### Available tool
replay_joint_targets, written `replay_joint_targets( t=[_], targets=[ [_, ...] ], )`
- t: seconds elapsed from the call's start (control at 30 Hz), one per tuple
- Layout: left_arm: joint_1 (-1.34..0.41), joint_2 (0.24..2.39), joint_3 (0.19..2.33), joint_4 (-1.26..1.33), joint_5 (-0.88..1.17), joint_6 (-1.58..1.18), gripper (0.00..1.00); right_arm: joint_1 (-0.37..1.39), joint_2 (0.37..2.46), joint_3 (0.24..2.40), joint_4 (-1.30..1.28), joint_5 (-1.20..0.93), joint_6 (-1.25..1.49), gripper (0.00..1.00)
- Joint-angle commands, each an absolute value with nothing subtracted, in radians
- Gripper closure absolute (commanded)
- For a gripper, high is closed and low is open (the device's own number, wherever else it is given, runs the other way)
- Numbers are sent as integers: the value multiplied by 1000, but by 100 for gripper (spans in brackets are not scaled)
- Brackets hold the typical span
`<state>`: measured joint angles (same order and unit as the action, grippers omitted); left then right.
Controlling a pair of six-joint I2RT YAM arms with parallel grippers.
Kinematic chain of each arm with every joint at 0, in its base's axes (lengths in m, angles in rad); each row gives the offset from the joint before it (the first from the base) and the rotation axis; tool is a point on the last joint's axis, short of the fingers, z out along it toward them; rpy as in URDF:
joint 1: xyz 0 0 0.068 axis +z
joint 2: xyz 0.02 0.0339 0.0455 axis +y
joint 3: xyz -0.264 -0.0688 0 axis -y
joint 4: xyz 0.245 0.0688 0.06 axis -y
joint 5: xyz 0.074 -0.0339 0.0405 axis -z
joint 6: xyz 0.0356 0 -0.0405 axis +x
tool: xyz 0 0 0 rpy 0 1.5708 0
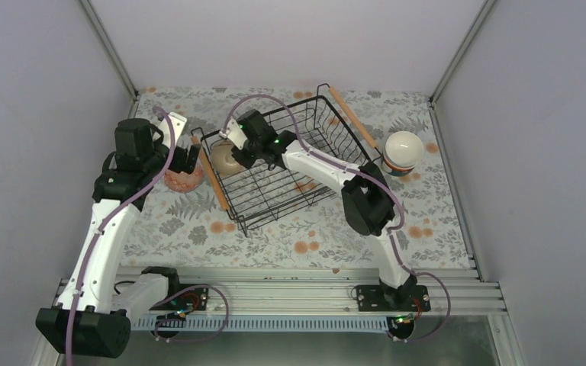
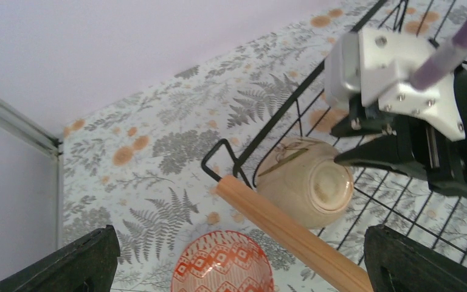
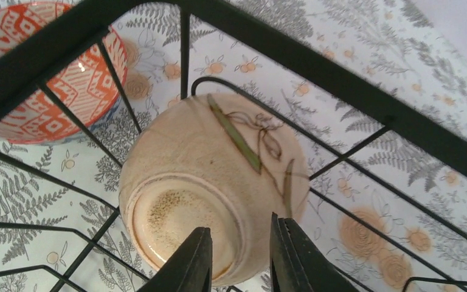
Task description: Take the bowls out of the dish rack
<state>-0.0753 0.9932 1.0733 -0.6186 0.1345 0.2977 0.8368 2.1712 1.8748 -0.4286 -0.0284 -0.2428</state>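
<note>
The black wire dish rack (image 1: 290, 164) stands mid-table. A beige bowl (image 1: 225, 160) lies in its left corner, base turned up toward my right wrist camera (image 3: 213, 182). My right gripper (image 3: 242, 246) is nearly closed, its fingers closing on the bowl's foot ring, one inside and one outside. The orange patterned bowl (image 2: 222, 264) sits on the table just left of the rack. My left gripper (image 2: 249, 267) hangs wide open and empty right above it. A stack topped by the white bowl (image 1: 403, 149) stands right of the rack. The teal and blue-and-white bowls are not clearly visible.
The rack's left wooden handle (image 2: 292, 234) runs between the orange bowl and the beige bowl. The other wooden handle (image 1: 351, 118) is on the far right side. White walls enclose the floral tablecloth (image 1: 313, 244) on three sides.
</note>
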Motion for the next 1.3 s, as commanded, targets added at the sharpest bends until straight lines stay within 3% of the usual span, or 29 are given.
replay_joint_targets(
  t=[0.0,0.43,1.27],
  targets=[
    [-64,979,1050,-582,91,284,0,841,2197,1905,-441,-60,-237,78],
    [-43,971,1049,-582,91,282,0,840,2205,1826,-425,-46,-270,87],
    [-3,973,1055,-593,143,278,0,860,2167,1803,-508,-138,-280,95]
  ],
)
